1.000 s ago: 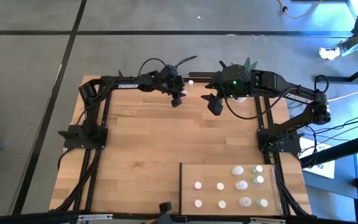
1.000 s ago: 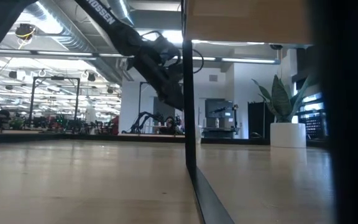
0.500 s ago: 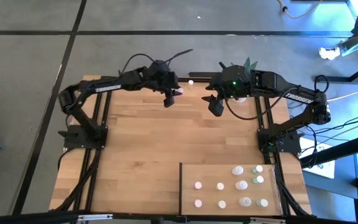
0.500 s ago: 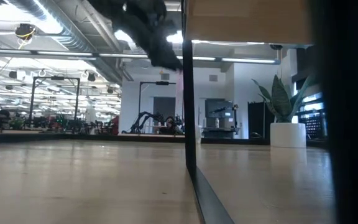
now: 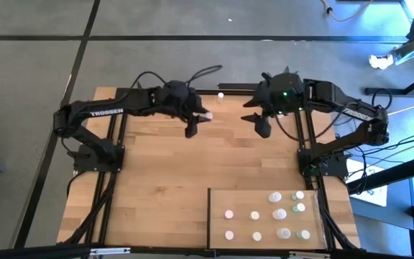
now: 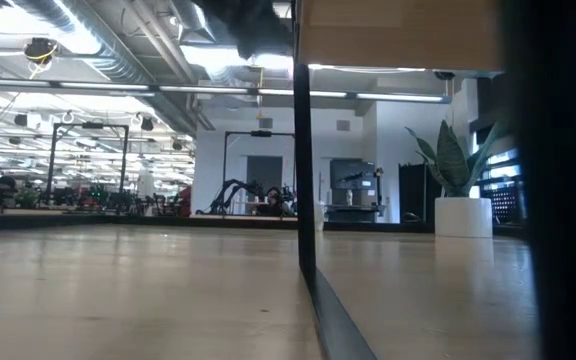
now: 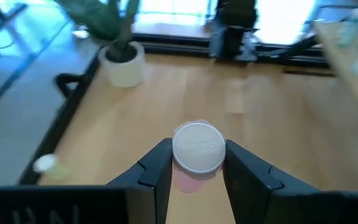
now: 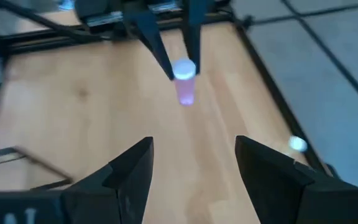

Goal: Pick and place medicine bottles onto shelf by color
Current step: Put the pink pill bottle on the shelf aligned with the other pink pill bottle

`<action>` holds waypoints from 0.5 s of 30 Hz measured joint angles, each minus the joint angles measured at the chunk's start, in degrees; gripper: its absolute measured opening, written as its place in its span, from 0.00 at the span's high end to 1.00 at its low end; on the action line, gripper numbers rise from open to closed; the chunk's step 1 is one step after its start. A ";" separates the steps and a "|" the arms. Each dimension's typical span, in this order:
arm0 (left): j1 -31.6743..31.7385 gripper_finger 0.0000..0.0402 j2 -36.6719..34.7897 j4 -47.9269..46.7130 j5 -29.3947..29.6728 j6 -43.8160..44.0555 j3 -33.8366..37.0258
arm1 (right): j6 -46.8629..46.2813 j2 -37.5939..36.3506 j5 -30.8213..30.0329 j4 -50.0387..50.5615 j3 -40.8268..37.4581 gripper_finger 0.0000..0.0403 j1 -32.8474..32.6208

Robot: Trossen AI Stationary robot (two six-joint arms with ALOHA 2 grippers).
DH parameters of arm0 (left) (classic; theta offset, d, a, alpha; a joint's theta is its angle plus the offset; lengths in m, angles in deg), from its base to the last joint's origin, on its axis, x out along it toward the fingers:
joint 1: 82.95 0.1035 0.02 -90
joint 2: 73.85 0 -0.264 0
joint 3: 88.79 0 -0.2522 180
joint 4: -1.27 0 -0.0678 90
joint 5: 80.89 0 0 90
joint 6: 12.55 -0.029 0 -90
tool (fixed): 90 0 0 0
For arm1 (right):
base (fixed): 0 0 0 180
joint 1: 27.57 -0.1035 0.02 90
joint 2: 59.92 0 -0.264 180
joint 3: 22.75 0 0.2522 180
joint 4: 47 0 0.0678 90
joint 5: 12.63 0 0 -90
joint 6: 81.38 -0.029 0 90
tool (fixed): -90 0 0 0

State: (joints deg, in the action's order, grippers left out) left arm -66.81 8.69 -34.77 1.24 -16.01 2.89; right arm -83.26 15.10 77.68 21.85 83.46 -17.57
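- Left gripper (image 5: 197, 121), near the upper middle of the high view, has its two dark fingers pressed on a small pink-tinted medicine bottle with a white cap (image 7: 197, 148); the left wrist view shows the cap seated snugly between the pads, and the right wrist view shows it hanging clear above the wood.
- Right gripper (image 5: 262, 126) hovers just right of centre near the top of the high view, its fingers spread wide with nothing between them (it looks to be waiting its turn).
- One more tiny whitish bottle (image 5: 221, 95) stands alone at the far edge of the planked wooden tabletop (image 5: 157, 180), up near the top of the frame between the two arms.
- Over in the lower right sits the pale flat wooden shelf panel with a thin dark edge (image 5: 243, 200), already carrying about ten small bottles (image 5: 279, 214), the greenish ones towards its right side and plainer or pinkish ones to the left.
- My read is that the carry step is in hand: the pink bottle is lifted and needs taking to the shelf.
- The next move, I'd judge, calls for a long diagonal swing toward the lower right, then a gentle set-down upright among the pinkish bottles without nudging its neighbours.
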 joint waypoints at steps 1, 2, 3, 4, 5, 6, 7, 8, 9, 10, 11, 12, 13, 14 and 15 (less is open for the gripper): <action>-1.19 0.71 0.00 -0.23 0.14 0.58 -0.51 | 0.67 -0.23 1.57 0.03 0.00 0.43 -0.02; -2.59 0.71 0.02 -0.20 0.87 1.21 -1.13 | 1.14 -0.38 3.17 0.02 0.01 0.43 -0.02; -4.10 0.71 0.12 -0.16 2.20 1.61 -1.84 | 1.87 -0.57 4.81 0.18 0.02 0.43 -0.02; -5.61 0.71 0.23 -0.05 3.56 1.84 -2.57 | 2.46 -0.60 6.45 0.58 0.02 0.43 -0.02; -7.09 0.71 0.32 -0.07 4.89 2.04 -3.24 | 3.33 -0.62 7.83 0.85 0.02 0.43 -0.02; -8.69 0.71 0.36 -0.19 6.32 2.76 -4.01 | 3.94 -0.63 9.09 0.86 0.02 0.43 -0.03; -10.23 0.71 0.37 -0.21 7.74 4.04 -4.87 | 4.34 -0.65 10.12 0.98 0.02 0.43 -0.07; -11.70 0.71 0.36 -0.09 8.95 5.56 -5.74 | 4.90 -0.65 10.91 1.28 0.02 0.43 -0.07; -13.14 0.71 0.32 0.11 10.12 7.03 -6.43 | 5.38 -0.65 11.44 1.67 0.02 0.43 -0.07; -14.62 0.71 0.31 -0.04 11.36 8.48 -6.97 | 6.08 -0.65 11.76 2.20 0.02 0.43 -0.07; -16.07 0.71 0.33 -0.56 12.62 9.83 -7.52 | 6.90 -0.65 11.96 2.90 0.02 0.43 -0.07; -17.33 0.71 0.37 -1.42 13.57 10.97 -8.16 | 7.73 -0.65 12.20 3.66 0.02 0.43 -0.07; -18.62 0.71 0.37 -1.70 14.05 12.01 -8.62 | 8.47 -0.65 12.29 4.33 0.02 0.43 -0.07; -19.78 0.71 0.37 -1.52 14.12 12.80 -9.02 | 9.12 -0.65 12.29 4.81 0.02 0.43 -0.07; -20.81 0.71 0.34 -1.10 14.16 13.48 -9.22 | 9.79 -0.65 12.30 5.25 0.02 0.43 -0.07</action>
State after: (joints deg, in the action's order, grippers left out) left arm -87.62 9.03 -35.87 15.40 -2.53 -6.34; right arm -73.47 14.45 89.97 27.09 83.48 -17.64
